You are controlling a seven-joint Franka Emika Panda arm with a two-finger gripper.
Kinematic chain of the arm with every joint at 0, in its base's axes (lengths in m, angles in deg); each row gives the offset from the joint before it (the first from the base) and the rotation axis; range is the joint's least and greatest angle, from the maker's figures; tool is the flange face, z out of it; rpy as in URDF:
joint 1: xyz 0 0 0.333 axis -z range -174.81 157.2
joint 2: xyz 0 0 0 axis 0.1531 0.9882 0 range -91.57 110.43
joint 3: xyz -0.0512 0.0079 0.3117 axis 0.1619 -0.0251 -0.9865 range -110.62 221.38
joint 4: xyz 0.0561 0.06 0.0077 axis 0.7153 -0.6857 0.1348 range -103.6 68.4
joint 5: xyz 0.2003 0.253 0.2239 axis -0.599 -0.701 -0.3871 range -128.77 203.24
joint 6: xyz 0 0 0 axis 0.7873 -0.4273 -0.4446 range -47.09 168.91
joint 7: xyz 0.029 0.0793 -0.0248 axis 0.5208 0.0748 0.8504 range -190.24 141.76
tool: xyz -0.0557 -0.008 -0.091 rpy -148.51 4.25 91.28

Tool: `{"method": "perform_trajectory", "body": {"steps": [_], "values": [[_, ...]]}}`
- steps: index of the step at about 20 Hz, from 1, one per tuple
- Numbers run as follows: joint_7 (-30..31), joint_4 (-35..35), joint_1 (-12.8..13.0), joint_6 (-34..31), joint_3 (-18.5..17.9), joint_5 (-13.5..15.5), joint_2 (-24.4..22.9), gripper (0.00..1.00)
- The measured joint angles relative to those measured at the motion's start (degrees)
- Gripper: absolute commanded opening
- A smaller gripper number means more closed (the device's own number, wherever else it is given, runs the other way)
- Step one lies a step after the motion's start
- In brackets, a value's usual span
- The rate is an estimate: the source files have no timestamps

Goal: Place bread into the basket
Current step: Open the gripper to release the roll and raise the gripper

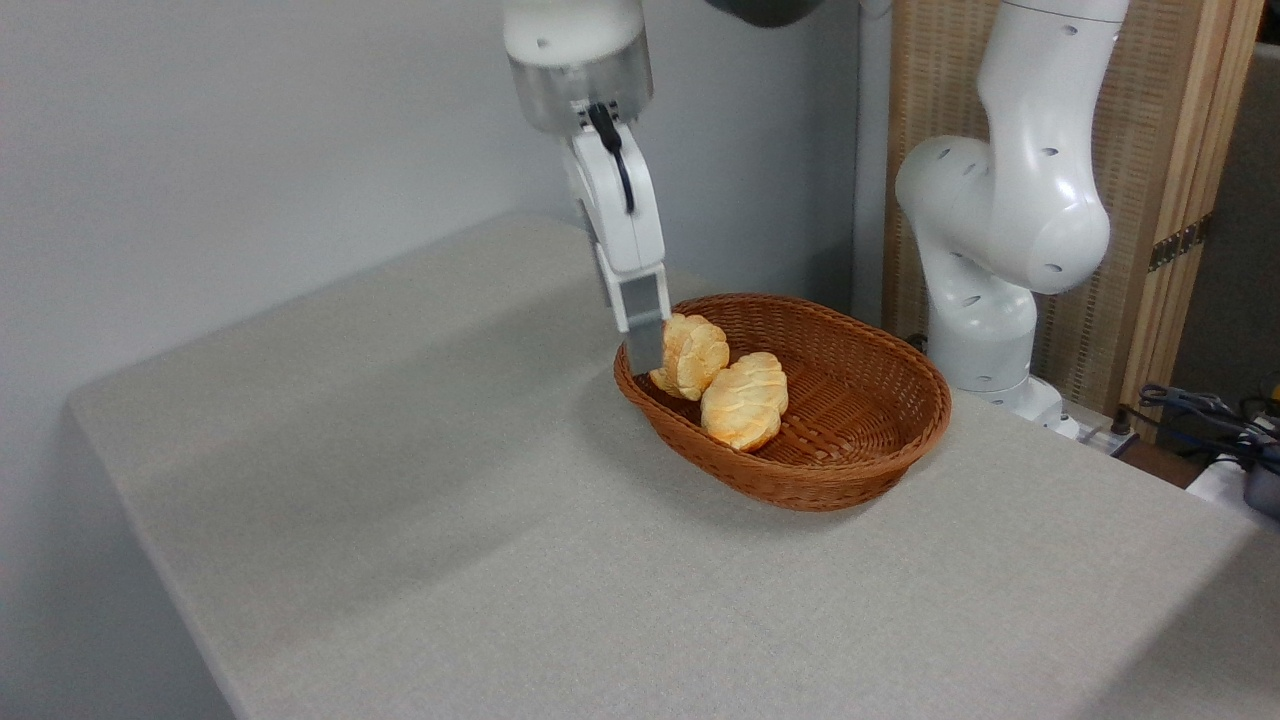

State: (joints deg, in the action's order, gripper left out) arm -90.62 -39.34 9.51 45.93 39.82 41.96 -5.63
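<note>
The gripper is seen edge-on, so its jaw opening cannot be told. Below and right of it sits the basket; inside, a bun, and the bread just behind the finger in view.

A grey cloth-covered desk is filling most of the view, running from about eleven o'clock down toward four o'clock. A plain pale wall is standing behind it at ten o'clock. A woven panel in a light wooden frame is rising at two o'clock. Tangled cables are lying at three o'clock, just beyond the desk's edge.
</note>
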Motion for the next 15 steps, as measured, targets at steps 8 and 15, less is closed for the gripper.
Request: {"method": "perform_trajectory", "body": {"steps": [8,15], "values": [[19.58,1.90,0.14,11.49,0.19,-2.62,3.98,1.00],[28.75,2.90,0.48,13.37,0.37,-3.38,5.87,1.00]]}}
